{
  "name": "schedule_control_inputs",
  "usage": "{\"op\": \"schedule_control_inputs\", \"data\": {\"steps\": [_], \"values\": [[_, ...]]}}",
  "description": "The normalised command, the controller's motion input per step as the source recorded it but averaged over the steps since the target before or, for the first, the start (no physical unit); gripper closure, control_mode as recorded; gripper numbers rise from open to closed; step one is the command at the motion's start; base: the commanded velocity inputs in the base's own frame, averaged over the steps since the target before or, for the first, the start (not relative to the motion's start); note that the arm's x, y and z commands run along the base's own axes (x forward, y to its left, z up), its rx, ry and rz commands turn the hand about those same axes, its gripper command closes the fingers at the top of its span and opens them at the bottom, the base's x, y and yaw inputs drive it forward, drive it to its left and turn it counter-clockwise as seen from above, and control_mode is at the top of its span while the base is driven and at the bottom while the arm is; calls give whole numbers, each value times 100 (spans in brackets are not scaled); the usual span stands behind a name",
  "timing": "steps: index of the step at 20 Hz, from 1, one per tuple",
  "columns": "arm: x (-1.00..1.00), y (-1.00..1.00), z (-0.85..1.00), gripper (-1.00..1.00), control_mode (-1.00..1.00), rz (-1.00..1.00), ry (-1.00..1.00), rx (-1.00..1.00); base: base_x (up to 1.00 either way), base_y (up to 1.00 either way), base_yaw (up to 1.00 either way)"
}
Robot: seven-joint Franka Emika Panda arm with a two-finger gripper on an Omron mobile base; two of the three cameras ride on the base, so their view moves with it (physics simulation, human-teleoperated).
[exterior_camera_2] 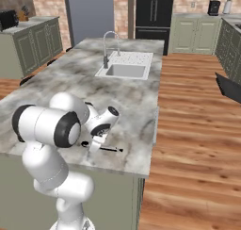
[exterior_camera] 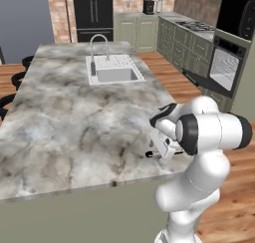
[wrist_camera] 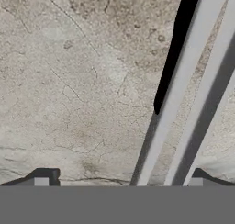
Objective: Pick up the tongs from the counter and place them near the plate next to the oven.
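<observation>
The tongs (wrist_camera: pixel 183 103) lie flat on the marbled counter (exterior_camera: pixel 74 112) near its front right corner, two slim grey bars with a black tip. They also show as a thin dark line (exterior_camera_2: pixel 109 149) beside my hand. My gripper (wrist_camera: pixel 119 179) is low over them and open, fingers wide apart. The tongs run between the fingertips, close to the right one (wrist_camera: pixel 197 181). In the base views the gripper (exterior_camera: pixel 160 155) (exterior_camera_2: pixel 94 146) points down at the stone. The black oven (exterior_camera: pixel 224 70) stands in green cabinetry at the far right, its door hanging open. The plate is out of view.
The white sink (exterior_camera: pixel 114 75) and arched tap (exterior_camera: pixel 99 45) sit mid-counter. The counter's front edge (exterior_camera: pixel 114 184) and right edge (exterior_camera_2: pixel 155 125) are close to my hand. Black stools (exterior_camera: pixel 15 80) line the left side. Wooden floor (exterior_camera_2: pixel 193 130) separates island and oven.
</observation>
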Motion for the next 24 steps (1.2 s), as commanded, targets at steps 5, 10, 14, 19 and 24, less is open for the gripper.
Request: {"op": "schedule_control_inputs", "data": {"steps": [5, 10, 14, 19, 24], "values": [[7, 2, -36, -100, -100, 0, 5, 0, 0, 0, 0], [-2, 2, -40, 100, -100, 0, 2, 0, 0, 0, 0], [-19, 0, -37, 100, -100, 0, -3, 0, 0, 0, 0], [-24, 1, -12, 100, -100, -2, -3, -1, 0, 0, 0], [-13, 1, 24, 100, -100, 0, -3, 0, 0, 0, 0]]}}
